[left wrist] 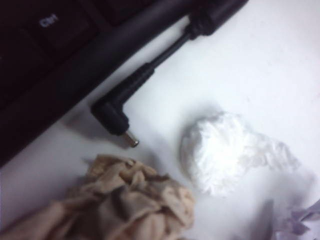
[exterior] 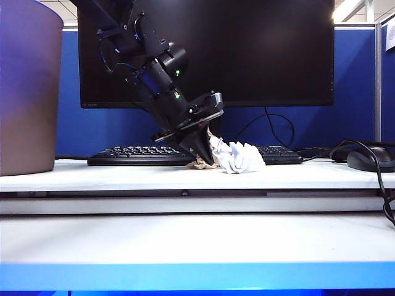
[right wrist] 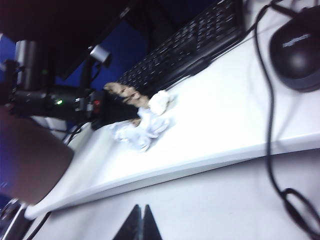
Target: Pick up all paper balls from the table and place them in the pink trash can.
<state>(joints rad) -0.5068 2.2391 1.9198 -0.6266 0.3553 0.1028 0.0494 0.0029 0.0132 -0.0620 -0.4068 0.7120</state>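
Note:
My left gripper [exterior: 205, 159] points down into a cluster of paper balls in front of the keyboard. Its jaws are shut on a tan paper ball [exterior: 199, 164], which fills the near part of the left wrist view [left wrist: 125, 205]. A white paper ball [left wrist: 225, 150] lies just beside it, and a bigger white wad [exterior: 241, 157] rests against them. In the right wrist view the same cluster shows as tan [right wrist: 125, 93] and white [right wrist: 145, 127] wads. The pink trash can [exterior: 28, 92] stands at the table's [exterior: 185, 237] far left. My right gripper [right wrist: 141, 210] is shut and empty over the lower front step.
A black keyboard [exterior: 136, 154] and a monitor [exterior: 210, 49] stand behind the balls. A loose black cable plug [left wrist: 112, 120] lies beside the tan ball. A black mouse [right wrist: 297, 50] with trailing cables sits at the right. The table steps down toward its blue front edge.

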